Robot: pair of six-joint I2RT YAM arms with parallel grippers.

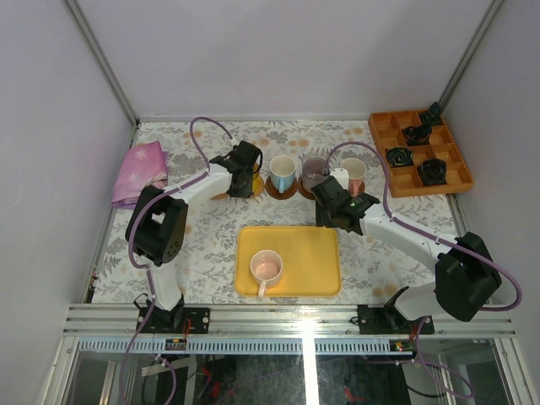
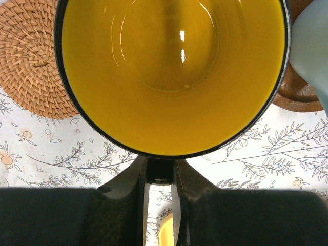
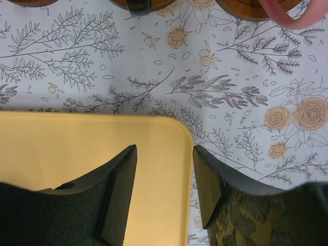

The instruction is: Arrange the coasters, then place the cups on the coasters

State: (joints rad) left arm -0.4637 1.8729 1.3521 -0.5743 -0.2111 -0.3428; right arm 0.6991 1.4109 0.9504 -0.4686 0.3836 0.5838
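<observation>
My left gripper [image 2: 160,169] is shut on the black handle of the yellow cup [image 2: 171,72], which fills the left wrist view. A tan woven coaster [image 2: 28,56] lies just left of that cup, partly under its rim. To its right, the white-and-blue cup [image 1: 283,173] stands on a dark coaster [image 2: 302,97]. The purple-grey cup [image 1: 315,171] and the salmon cup [image 1: 353,175] stand further right. My right gripper [image 3: 164,169] is open over the far right corner of the yellow tray [image 3: 77,148]. A pale pink cup [image 1: 267,268] sits on that tray.
An orange compartment tray [image 1: 384,135] with small black objects stands at the back right. A pink cloth [image 1: 141,171] lies at the back left. The yellow tray [image 1: 304,253] takes up the near middle of the table. Metal frame posts rise at the back corners.
</observation>
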